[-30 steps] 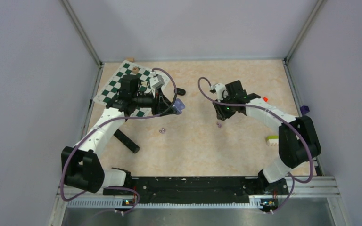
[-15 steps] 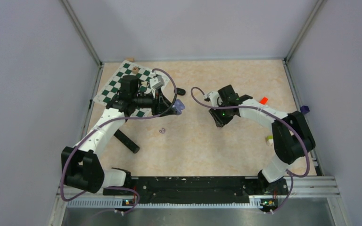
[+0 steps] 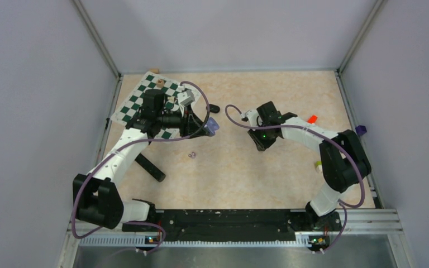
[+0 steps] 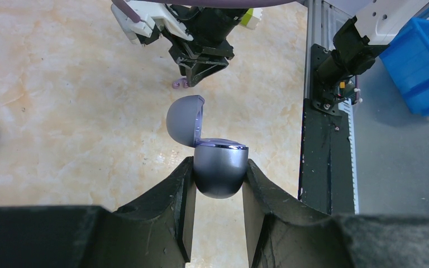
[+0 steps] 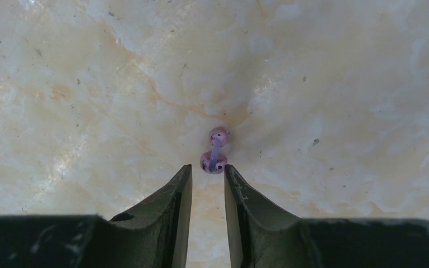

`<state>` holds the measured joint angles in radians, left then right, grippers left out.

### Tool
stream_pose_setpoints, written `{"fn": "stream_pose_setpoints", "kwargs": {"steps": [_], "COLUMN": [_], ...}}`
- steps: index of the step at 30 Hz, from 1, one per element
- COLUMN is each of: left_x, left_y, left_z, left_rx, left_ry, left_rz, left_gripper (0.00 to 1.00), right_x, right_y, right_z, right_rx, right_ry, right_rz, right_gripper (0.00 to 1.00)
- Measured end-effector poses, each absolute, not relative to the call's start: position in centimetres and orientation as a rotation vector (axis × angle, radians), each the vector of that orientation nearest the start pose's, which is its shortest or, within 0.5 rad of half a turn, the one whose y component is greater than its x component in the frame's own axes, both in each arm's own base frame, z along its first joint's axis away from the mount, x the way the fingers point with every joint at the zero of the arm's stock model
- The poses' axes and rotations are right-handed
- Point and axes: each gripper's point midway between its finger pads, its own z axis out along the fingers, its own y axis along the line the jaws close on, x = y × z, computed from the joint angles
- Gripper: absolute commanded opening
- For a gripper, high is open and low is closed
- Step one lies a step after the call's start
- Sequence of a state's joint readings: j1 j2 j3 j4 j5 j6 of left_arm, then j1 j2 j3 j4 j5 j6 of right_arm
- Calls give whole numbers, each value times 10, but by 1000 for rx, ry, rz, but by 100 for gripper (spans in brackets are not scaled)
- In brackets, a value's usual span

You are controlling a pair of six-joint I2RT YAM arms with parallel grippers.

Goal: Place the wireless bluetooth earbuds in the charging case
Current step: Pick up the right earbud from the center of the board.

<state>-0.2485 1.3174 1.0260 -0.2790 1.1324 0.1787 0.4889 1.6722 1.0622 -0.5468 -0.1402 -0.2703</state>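
Observation:
My left gripper (image 4: pixel 218 170) is shut on the base of a pale purple charging case (image 4: pixel 220 173), held above the table with its lid (image 4: pixel 185 120) hinged open. In the top view the case (image 3: pixel 213 127) sits at the left gripper (image 3: pixel 205 127). My right gripper (image 5: pixel 207 170) points down at the table, open with a narrow gap. A pale purple earbud (image 5: pixel 213 159) lies on the table right at its fingertips, not clamped. The left wrist view shows that earbud (image 4: pixel 180 84) under the right gripper (image 4: pixel 200 75). Another purple earbud (image 3: pixel 191 154) lies loose below the case.
A green-and-white chessboard (image 3: pixel 145 103) with small pieces lies at the back left, under the left arm. A black oval object (image 3: pixel 214 108) rests behind the case, a black bar (image 3: pixel 149 166) near the left arm. At the right are a red block (image 3: pixel 313 118) and a yellow-green block (image 3: pixel 317 164).
The right arm has swung left and lowered over the purple earbud, and its jaws have narrowed a little. The left arm and the case have not moved.

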Motion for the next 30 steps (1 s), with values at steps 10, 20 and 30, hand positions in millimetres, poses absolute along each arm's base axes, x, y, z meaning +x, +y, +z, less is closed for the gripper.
{"fn": "stream_pose_setpoints", "kwargs": {"steps": [10, 20, 30], "left_x": [266, 266, 266], "left_y": [-228, -228, -228], "left_z": [238, 238, 238], "left_rx": [1039, 1039, 1039], "left_ry": [1702, 1702, 1702], "left_rz": [-1233, -1233, -1233], "left_gripper": [0, 0, 0], "right_x": [300, 302, 304], "right_y": [172, 172, 173], "right_z": [38, 38, 39], "right_rx": [-1049, -1045, -1042], "right_ry": [2533, 2527, 2519], "right_rz": [236, 227, 224], "right_gripper": [24, 22, 19]}}
